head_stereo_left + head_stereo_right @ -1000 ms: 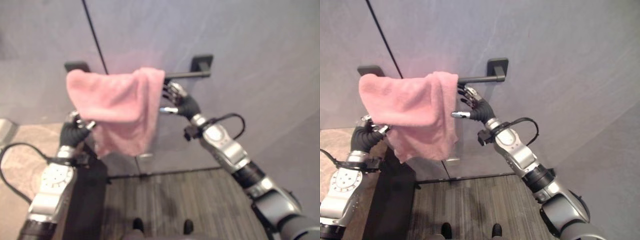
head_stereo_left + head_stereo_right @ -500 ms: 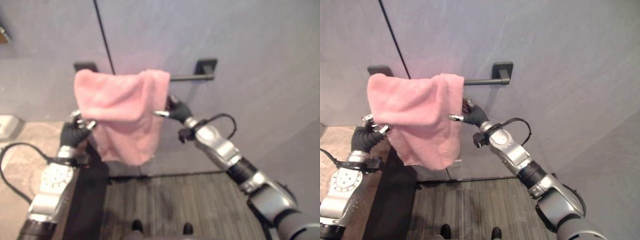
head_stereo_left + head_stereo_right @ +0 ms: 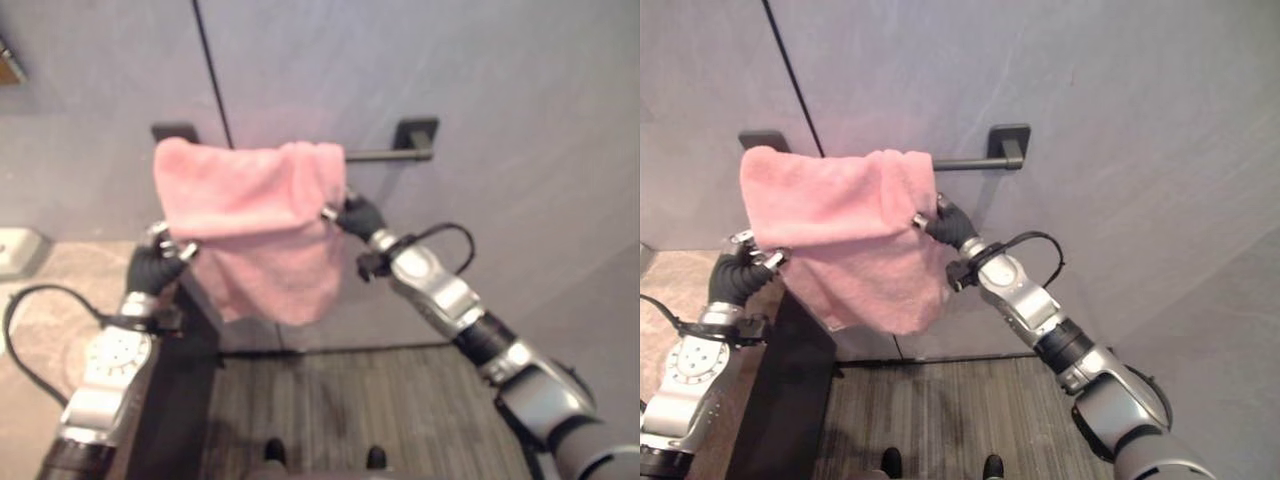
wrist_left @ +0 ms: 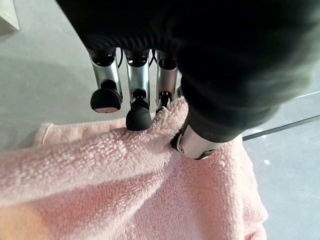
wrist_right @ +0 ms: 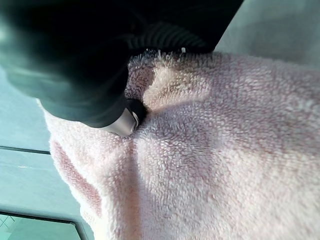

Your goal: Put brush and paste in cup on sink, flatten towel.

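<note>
Right hand point(image 3: 945, 224) now pinching pink towel point(image 3: 855, 225) edge, fingers hidden, left hand point(image 3: 155, 268) gripping towel

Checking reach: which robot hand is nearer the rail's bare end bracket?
Right robot hand, gripping the towel edge just below that bracket; left robot hand holds the towel's far side.

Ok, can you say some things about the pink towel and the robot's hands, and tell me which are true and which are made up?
1. The pink towel hangs over a dark bar on the wall. True.
2. The towel is blue. False: it is pink.
3. The right hand pinches the towel's edge. True.
4. The left hand is far from the towel. False: it touches it.
5. The towel lies on the floor. False: it hangs on the bar.
</note>
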